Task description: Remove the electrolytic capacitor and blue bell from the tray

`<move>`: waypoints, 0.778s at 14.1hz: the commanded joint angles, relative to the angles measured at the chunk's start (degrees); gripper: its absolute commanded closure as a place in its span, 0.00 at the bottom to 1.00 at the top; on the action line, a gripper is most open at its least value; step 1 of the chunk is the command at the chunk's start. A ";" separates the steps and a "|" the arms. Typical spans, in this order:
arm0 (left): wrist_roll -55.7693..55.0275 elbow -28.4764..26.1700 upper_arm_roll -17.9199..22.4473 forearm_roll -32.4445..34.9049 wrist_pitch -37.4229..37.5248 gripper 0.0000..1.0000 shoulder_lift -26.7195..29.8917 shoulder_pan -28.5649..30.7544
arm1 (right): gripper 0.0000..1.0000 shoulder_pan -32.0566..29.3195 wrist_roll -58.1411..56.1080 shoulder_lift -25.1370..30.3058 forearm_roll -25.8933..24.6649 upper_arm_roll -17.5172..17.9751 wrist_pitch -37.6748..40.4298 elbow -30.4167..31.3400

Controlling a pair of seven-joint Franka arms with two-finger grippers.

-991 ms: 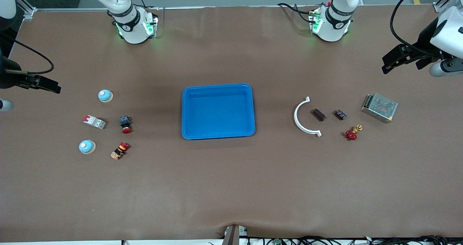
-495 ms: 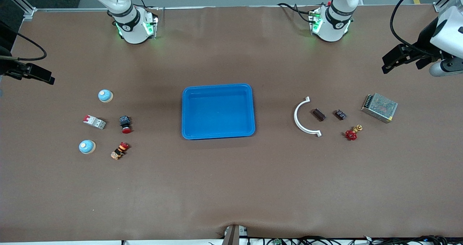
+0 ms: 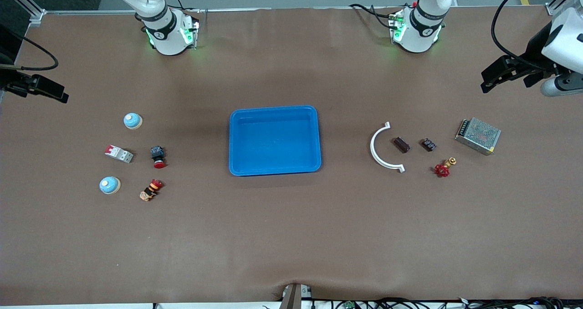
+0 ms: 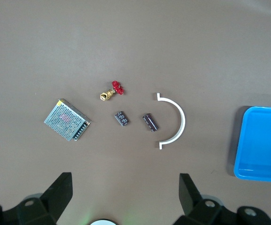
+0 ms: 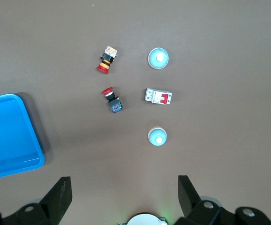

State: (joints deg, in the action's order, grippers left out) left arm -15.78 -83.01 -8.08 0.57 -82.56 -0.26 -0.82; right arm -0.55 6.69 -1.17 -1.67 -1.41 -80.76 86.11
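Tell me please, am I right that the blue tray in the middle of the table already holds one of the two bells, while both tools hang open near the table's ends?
Not quite: the front view shows the blue tray holding nothing. Both bells, one and the other, stand on the table toward the right arm's end. The rest holds: the left tool and right tool hang open near the table's ends.

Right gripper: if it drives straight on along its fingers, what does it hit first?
The right gripper is open, high over the right arm's end of the table. Its wrist view looks down on the nearer blue bell, close to the line between the fingers, so probably that bell or bare table beside it; depth is unclear.
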 commanded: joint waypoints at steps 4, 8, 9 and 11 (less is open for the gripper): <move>1.37 0.22 -0.18 0.93 0.73 0.00 0.70 0.03 | 0.00 -0.33 0.08 3.80 0.52 0.44 -1.59 3.28; 1.11 0.22 -0.18 0.84 0.73 0.00 0.61 0.03 | 0.00 0.11 0.08 2.93 1.66 0.70 -2.99 -1.37; 1.11 0.22 -0.18 0.84 0.73 0.00 0.61 0.03 | 0.00 0.19 0.08 2.84 2.45 0.70 -3.43 -1.47; 1.10 0.22 -0.18 0.93 0.82 0.00 0.61 -0.06 | 0.00 0.37 0.17 2.49 2.72 0.70 -5.36 -1.47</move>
State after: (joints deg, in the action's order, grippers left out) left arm -15.78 -83.00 -8.08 0.57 -82.55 -0.26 -0.84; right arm -0.20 6.69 1.42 -0.10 -0.83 -85.08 85.11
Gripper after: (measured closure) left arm 0.000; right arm 0.000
